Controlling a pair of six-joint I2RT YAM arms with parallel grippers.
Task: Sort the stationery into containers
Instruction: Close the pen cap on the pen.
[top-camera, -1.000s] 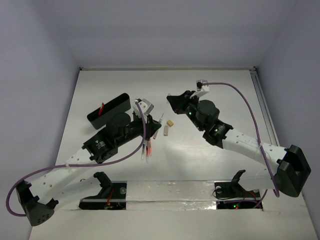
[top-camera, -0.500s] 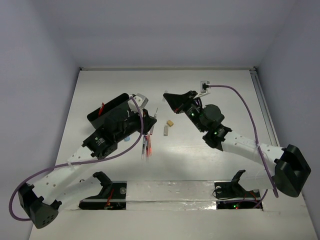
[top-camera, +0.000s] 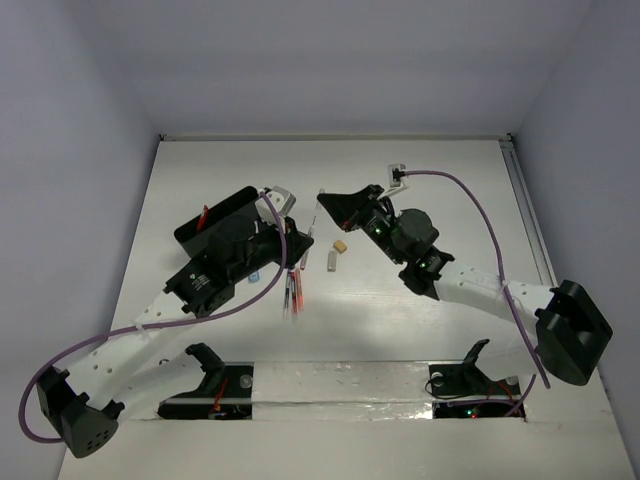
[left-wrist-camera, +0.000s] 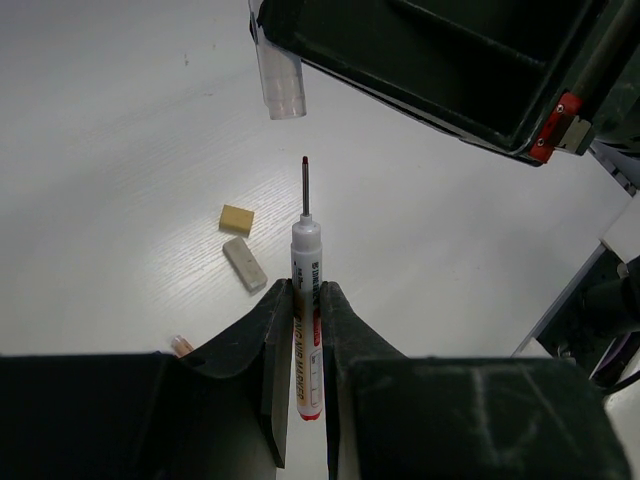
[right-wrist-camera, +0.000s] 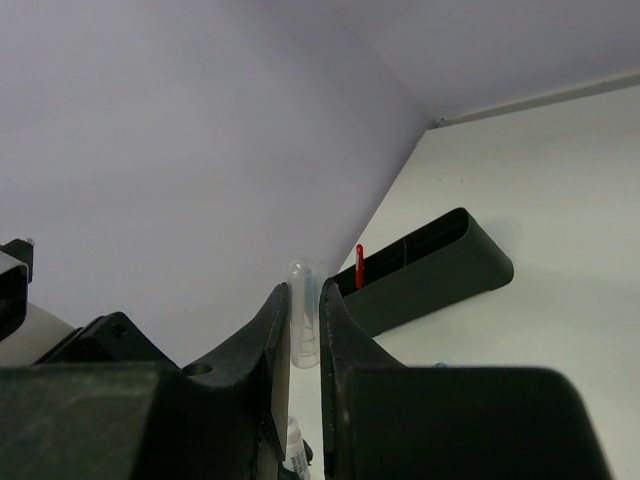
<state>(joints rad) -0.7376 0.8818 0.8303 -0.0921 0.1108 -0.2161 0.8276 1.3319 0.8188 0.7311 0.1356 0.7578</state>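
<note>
My left gripper (left-wrist-camera: 305, 292) is shut on a white marker pen (left-wrist-camera: 306, 255) whose bare red tip points away from me. Just beyond that tip hangs a clear pen cap (left-wrist-camera: 281, 85), with my right gripper (right-wrist-camera: 305, 300) shut on it. In the top view the left gripper (top-camera: 296, 240) and right gripper (top-camera: 323, 197) face each other above mid-table. The long black container (top-camera: 215, 220) lies at the left with a red pen (right-wrist-camera: 359, 265) sticking out of it. A beige eraser (top-camera: 341, 245) and a white eraser (top-camera: 332, 261) lie on the table under the grippers.
Several red pens (top-camera: 292, 290) lie bundled on the table just below the left gripper. A small blue piece (top-camera: 255, 277) shows beside the left arm. Purple cables loop from both arms. White walls close the table at the back and sides.
The right gripper has swung left with the cap, closer to the marker's tip. The left gripper shifted up and left early on, then held still.
</note>
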